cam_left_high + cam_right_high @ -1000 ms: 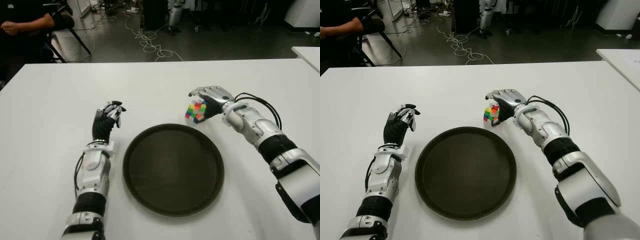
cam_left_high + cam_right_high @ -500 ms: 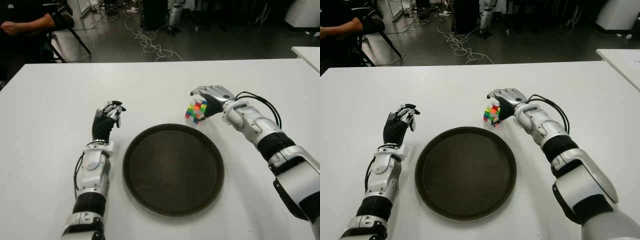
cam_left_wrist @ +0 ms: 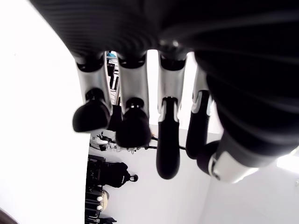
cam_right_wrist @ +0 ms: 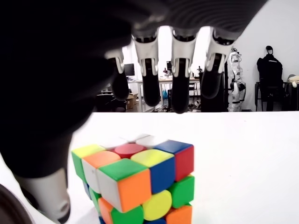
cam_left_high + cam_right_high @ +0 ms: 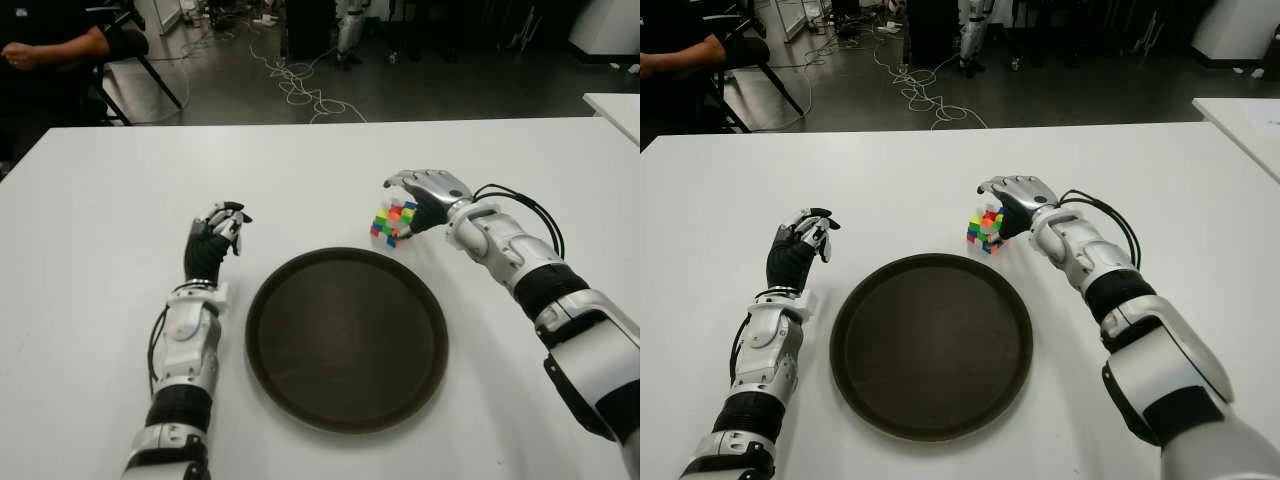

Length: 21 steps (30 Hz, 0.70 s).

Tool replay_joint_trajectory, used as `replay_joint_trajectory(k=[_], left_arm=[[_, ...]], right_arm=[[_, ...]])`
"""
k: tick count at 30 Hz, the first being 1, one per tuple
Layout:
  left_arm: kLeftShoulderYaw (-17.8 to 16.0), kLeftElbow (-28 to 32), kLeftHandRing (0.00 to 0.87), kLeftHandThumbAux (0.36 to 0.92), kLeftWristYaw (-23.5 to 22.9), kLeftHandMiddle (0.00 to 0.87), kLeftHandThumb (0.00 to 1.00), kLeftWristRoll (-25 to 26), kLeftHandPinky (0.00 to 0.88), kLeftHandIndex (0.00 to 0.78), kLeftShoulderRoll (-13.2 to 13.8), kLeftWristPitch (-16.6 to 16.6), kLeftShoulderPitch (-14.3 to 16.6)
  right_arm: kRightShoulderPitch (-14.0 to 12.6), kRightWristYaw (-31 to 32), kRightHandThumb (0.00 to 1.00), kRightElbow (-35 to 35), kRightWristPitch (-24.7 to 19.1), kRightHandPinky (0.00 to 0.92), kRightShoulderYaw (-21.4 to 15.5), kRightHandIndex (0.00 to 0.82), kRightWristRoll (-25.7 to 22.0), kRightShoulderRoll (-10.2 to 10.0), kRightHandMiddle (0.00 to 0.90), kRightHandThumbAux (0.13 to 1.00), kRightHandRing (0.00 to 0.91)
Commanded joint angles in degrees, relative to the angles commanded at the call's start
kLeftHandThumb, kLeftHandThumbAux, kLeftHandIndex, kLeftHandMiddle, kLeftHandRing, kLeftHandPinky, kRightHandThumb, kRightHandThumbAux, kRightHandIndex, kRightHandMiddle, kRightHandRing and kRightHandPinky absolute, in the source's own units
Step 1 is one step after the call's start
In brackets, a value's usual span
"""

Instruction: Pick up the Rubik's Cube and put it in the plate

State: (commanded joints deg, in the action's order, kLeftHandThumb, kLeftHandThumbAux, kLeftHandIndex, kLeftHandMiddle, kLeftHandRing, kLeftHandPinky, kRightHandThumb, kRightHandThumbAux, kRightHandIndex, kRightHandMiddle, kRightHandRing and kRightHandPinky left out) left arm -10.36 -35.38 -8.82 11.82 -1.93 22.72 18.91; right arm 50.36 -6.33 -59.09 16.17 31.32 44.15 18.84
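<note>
Right hand arched over the cube, not yet closed on it.

We find the right hand (image 5: 1015, 200) released, its fingers (image 4: 180, 88) hanging clear above the Rubik's Cube (image 5: 393, 223), which sits on the worktop (image 5: 300, 170) directly beneath and just beyond the plate (image 5: 300, 400) rim. We note the left hand (image 5: 214, 240) well apart, loosely curled and holding nothing, left of the plate.

A multicoloured Rubik's Cube (image 5: 393, 223) sits tilted just beyond the dark round plate (image 5: 346, 338).
</note>
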Motion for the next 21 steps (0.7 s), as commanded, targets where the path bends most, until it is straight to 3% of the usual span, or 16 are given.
replay_joint_trajectory(k=[18, 21], left_arm=[[0.2, 1.0, 0.791, 0.663, 0.4, 0.531, 0.854, -0.2, 0.8, 0.416, 0.0, -1.5, -0.1], [0.3, 1.1, 0.794, 0.663, 0.6, 0.533, 0.855, -0.2, 0.801, 0.416, 0.0, -1.8, -0.1]], right_arm=[[0.7, 0.0, 0.0, -3.3, 2.0, 0.296, 1.1, 0.255, 0.4, -0.9, 0.288, 0.779, 0.305], [0.8, 0.4, 0.0, -3.9, 2.4, 0.267, 1.3, 0.247, 0.3, -1.1, 0.279, 0.778, 0.29]])
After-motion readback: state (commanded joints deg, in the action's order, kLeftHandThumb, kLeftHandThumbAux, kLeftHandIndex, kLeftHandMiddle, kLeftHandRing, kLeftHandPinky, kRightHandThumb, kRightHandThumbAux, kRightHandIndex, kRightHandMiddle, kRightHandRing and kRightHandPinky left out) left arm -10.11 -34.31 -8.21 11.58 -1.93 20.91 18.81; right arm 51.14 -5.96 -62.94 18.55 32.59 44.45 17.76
